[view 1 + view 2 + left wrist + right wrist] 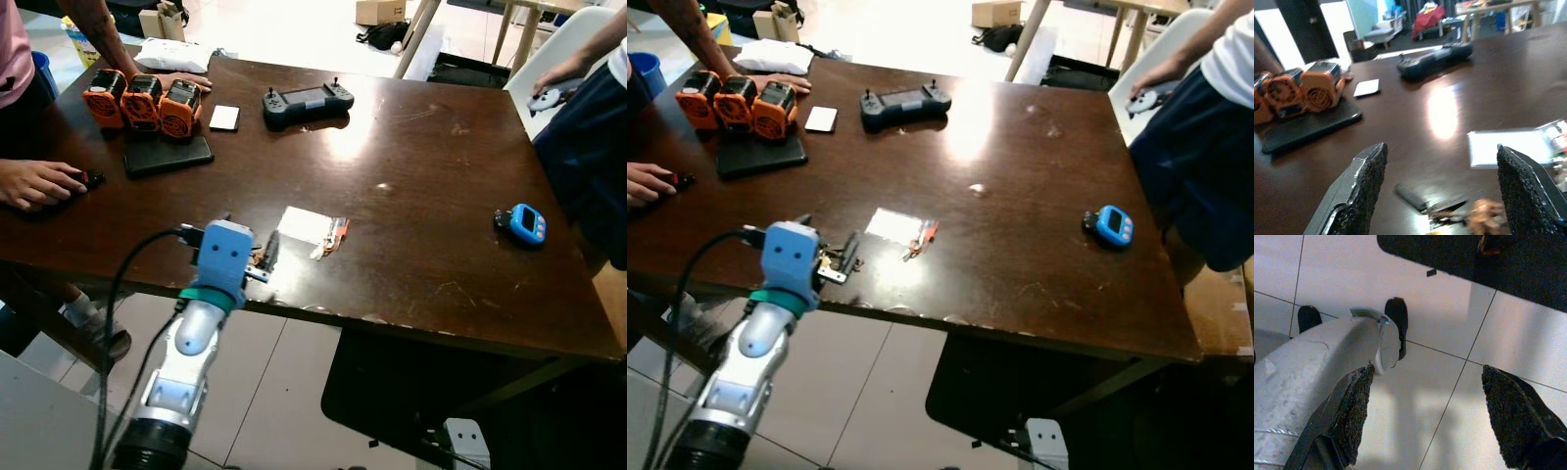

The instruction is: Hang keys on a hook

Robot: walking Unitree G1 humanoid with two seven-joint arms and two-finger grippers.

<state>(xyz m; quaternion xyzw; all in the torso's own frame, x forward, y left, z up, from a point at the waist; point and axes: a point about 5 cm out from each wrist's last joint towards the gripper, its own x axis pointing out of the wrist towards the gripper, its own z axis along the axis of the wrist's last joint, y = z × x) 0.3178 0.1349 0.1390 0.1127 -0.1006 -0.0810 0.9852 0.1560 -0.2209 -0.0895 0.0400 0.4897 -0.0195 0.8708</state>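
Observation:
A bunch of keys (1449, 208) with a black fob and a brownish tag lies on the dark wooden table (411, 166), close to its front edge. My left gripper (1441, 151) hovers just above the keys (265, 257), open, with one finger on either side and nothing held. Its blue wrist block (225, 253) hides part of the keys from the head views. My right gripper (1429, 371) hangs idle and open over a tiled floor.
Just beyond the keys lie a white card (306, 225) and a small red item (336, 233). Orange battery packs (142, 101), a black tablet (167, 155), a controller (307, 101) and a blue timer (524, 223) are farther off. People stand at the left (39, 181) and right (588, 137).

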